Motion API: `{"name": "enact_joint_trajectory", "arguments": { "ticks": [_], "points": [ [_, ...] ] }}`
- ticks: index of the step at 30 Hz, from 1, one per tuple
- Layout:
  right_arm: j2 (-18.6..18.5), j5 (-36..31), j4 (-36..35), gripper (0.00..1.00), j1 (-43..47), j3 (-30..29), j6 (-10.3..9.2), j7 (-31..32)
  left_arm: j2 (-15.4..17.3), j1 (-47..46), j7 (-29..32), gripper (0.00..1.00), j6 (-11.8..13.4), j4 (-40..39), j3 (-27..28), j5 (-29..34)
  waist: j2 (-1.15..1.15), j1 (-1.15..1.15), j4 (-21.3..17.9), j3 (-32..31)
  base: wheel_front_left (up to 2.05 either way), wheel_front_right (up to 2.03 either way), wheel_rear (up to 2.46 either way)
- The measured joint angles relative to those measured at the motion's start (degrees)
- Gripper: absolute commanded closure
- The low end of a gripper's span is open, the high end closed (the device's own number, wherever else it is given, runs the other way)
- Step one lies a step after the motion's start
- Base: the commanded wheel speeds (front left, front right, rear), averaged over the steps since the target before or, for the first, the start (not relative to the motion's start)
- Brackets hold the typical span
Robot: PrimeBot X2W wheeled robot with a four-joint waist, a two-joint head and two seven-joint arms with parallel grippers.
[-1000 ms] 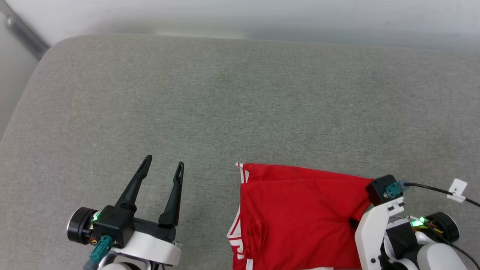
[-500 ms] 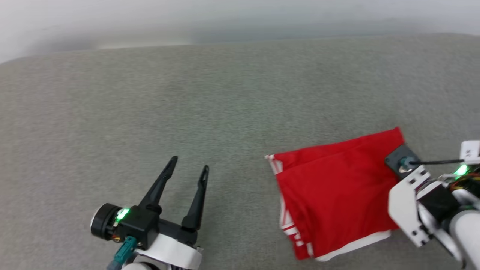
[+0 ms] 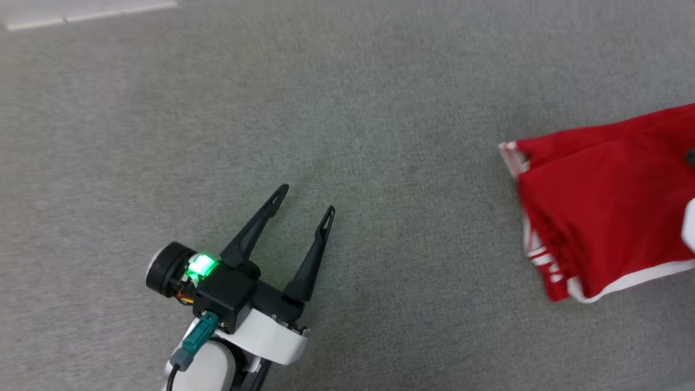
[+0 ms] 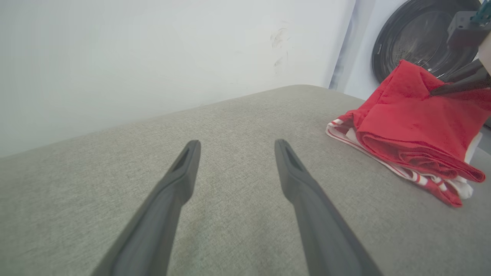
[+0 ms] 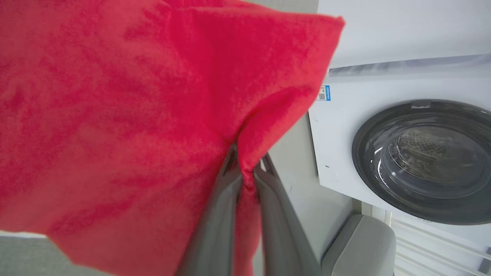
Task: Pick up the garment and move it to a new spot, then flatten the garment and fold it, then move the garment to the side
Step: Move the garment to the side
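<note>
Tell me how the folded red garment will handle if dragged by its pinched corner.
Probably floppy: the garment puckers where the right gripper pinches it. Its stacked layers look loose, so dragging may unfold them. The grey fabric surface looks textured, so it may catch.

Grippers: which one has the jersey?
The right gripper, fingers shut on a fold of the red jersey; the left gripper is open, holding nothing.

The grey cushion (image 3: 380, 108) lies open across its left, middle and far stretches, with wide room to pass. The left gripper (image 3: 307, 198), fingers spread, hovers near the middle-left. The folded garment (image 3: 602, 206) takes up the right edge. A wall (image 4: 153, 57) closes the far side, and a washing machine (image 5: 422, 161) stands beyond the right end.
</note>
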Motion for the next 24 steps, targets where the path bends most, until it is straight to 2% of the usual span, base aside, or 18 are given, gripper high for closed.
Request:
{"name": "enact_joint_trajectory", "arguments": {
  "ticks": [7,9,18,24],
  "points": [
    [-2.3,-2.2,9.5,1.00,-1.0,-7.4,-0.01,-6.4,2.2,-3.3,0.0,0.00,0.0,-1.6,-1.0,0.3,0.00,0.00,-1.9,6.3,0.00,0.00,0.00],
    [-2.4,-3.7,14.5,1.00,-2.5,-11.0,-0.01,-10.6,3.2,-4.5,0.0,0.00,0.0,-2.3,-1.4,0.3,0.00,0.00,-2.2,9.2,0.00,0.00,0.00],
    [-1.8,-7.9,24.8,1.00,-6.3,-16.8,0.00,-18.9,4.3,-6.4,0.0,0.00,0.0,-2.5,-2.0,0.3,0.00,0.00,-1.5,12.8,0.00,0.00,0.00],
    [0.4,-10.5,28.5,1.00,-7.9,-19.8,0.00,-20.9,4.5,-6.5,-0.1,0.00,-0.1,-2.6,-2.3,0.3,0.00,0.00,-1.0,13.4,0.00,0.00,0.00]
  ]
}}
